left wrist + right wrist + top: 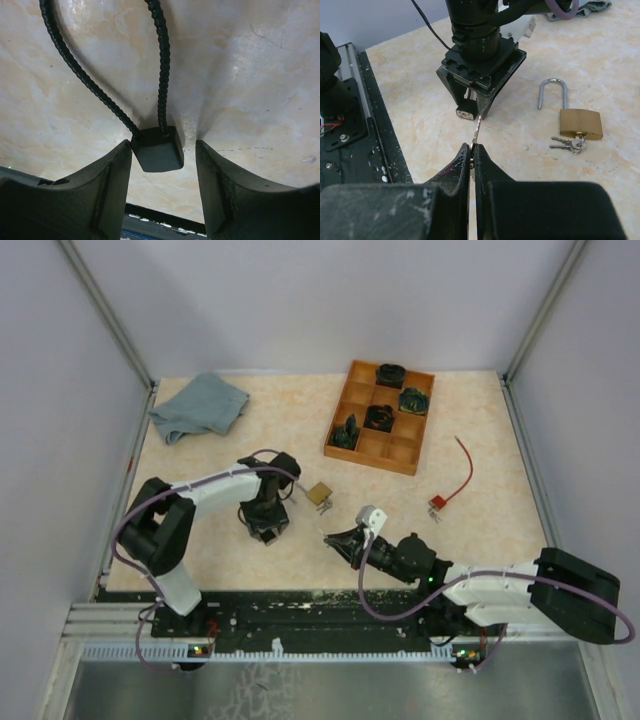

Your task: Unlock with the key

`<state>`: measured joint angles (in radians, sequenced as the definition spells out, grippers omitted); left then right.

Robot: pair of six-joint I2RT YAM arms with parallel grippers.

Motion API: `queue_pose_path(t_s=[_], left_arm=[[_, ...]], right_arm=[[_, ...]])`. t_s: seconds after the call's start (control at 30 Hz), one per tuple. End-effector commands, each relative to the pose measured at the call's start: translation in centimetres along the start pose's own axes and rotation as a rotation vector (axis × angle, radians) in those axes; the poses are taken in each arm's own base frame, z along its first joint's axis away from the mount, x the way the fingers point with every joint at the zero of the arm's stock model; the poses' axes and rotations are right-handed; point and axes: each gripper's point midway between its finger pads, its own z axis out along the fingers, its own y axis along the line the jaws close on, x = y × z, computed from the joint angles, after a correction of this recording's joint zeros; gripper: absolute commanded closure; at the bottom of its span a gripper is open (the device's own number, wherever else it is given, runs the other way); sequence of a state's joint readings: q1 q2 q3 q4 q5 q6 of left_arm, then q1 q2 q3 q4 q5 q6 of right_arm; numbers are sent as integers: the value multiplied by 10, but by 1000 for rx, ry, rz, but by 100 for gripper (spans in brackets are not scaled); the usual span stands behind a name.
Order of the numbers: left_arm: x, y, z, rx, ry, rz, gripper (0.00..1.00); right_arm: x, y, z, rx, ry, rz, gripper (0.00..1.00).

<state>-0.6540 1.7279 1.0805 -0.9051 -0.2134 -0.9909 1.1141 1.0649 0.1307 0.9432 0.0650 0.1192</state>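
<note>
Black braided cable (80, 75) loops out of a small dark lock body (157, 152), which sits on the beige table (480, 400) near the front edge, left of centre. The left gripper (266, 530) points straight down over it with its fingers apart, one on each side of the block. The left finger (112, 175) is right against the block's corner, while a gap shows on the other side.

The right gripper (472, 147) reaches in from the right, fingers pressed together on a thin silver key (477, 131). The key's tip is still several centimetres from the lock body, to its right and well above it.

A brass padlock (580, 124) lies flat just right of the left gripper, shackle pointing away, with a small bunch of keys (568, 144) at its base. Farther back stands a wooden compartment tray (402, 450) holding dark objects. A blue cloth (200, 407) lies at the far left, and a red wire (465, 470) lies to the right.
</note>
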Motion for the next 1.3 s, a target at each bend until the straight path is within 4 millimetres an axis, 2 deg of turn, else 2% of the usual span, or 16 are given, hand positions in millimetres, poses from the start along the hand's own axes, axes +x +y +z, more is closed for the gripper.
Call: queue_pose_path(t_s=[0.0, 0.13, 0.23, 0.3, 0.4, 0.5, 0.67, 0.8, 0.97, 1.07, 1.27], left_arm=[[10, 2, 9, 0, 41, -14, 42], [18, 4, 17, 17, 61, -30, 49], [21, 6, 19, 38, 69, -52, 61], [20, 1, 13, 94, 53, -64, 70], [14, -10, -4, 204, 18, -84, 78], [9, -23, -28, 326, -5, -96, 81], [4, -47, -69, 557, -33, -103, 89], [0, -61, -101, 719, -66, -100, 89], [-1, -73, -135, 916, -98, -95, 92], [-1, -76, -148, 1003, -130, -87, 93], [6, -78, -161, 1120, -135, -67, 93]], right_arm=[[-21, 1, 2, -9, -76, -5, 100], [-18, 3, 4, -16, -57, -1, 100], [-18, 5, 6, -29, -53, 7, 100], [-19, 8, 9, -43, -45, 8, 100], [-22, 13, 13, -65, -41, 22, 100], [-30, 18, 18, -79, -50, 43, 100], [-28, 24, 29, -104, -29, 77, 100], [-28, 30, 34, -131, -46, 120, 100], [-20, 23, 39, -81, -37, 173, 100], [-20, 17, 42, -48, -56, 206, 100], [-21, 5, 50, 17, -106, 268, 100]])
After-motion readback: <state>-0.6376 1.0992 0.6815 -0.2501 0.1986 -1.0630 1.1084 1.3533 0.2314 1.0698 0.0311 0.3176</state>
